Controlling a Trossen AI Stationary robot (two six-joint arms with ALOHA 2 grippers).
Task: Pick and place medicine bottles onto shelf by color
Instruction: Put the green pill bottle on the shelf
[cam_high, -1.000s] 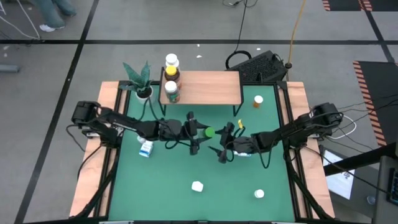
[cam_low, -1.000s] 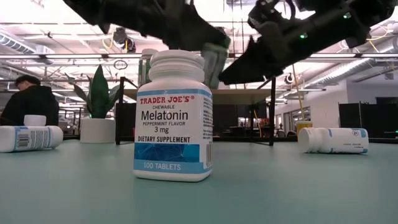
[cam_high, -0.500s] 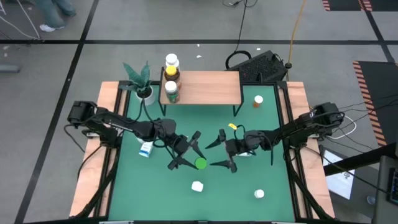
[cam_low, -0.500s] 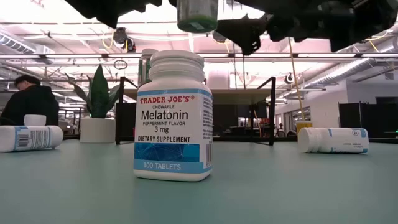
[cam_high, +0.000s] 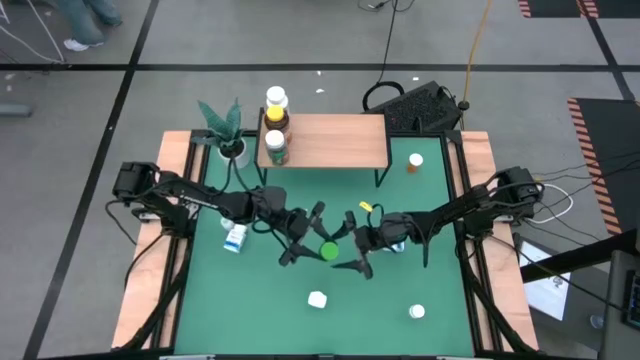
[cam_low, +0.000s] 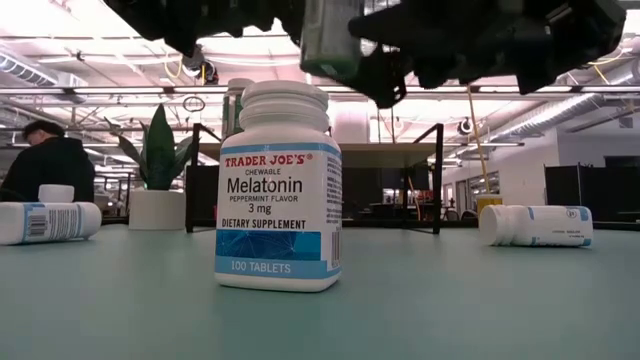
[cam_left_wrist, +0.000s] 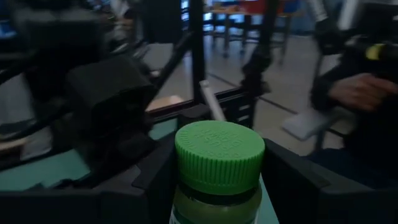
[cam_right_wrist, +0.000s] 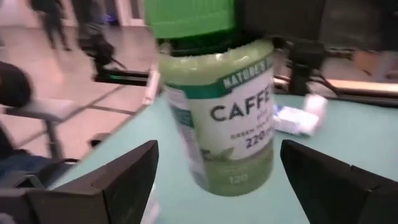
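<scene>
A green-capped bottle with a pale green label (cam_high: 328, 250) is held above the table's middle by my left gripper (cam_high: 316, 244), which is shut on it. It shows high up in the low view as the green bottle (cam_low: 328, 40). My right gripper (cam_right_wrist: 214, 180) is open and faces the bottle from the table's right. Its fingers stand on either side of the bottle without touching. The light-wood shelf (cam_high: 335, 140) stands at the far side, with an amber bottle (cam_high: 277, 115) and a green bottle (cam_high: 277, 148) on its left end. My left gripper pinches the green bottle's body just below the cap (cam_left_wrist: 214, 202) between its two fingers (cam_left_wrist: 155, 180). It comes from the table's left. The bottle is lifted clear of the table and stands nearly upright, cap up.
A white-and-blue Melatonin bottle (cam_low: 280, 185) stands near the near edge. White-and-blue bottles lie at the left (cam_high: 235, 238) and under my right arm (cam_high: 397, 244). An orange bottle (cam_high: 415, 162) stands far right. A white-capped bottle (cam_high: 417, 312) stands near right, and a potted plant (cam_high: 225, 125) beside the shelf.
My left gripper carried the green bottle from near the shelf's front toward the near edge, then a little back toward the right gripper. My right gripper shifted toward the near edge and turned its open fingers to face the bottle.
</scene>
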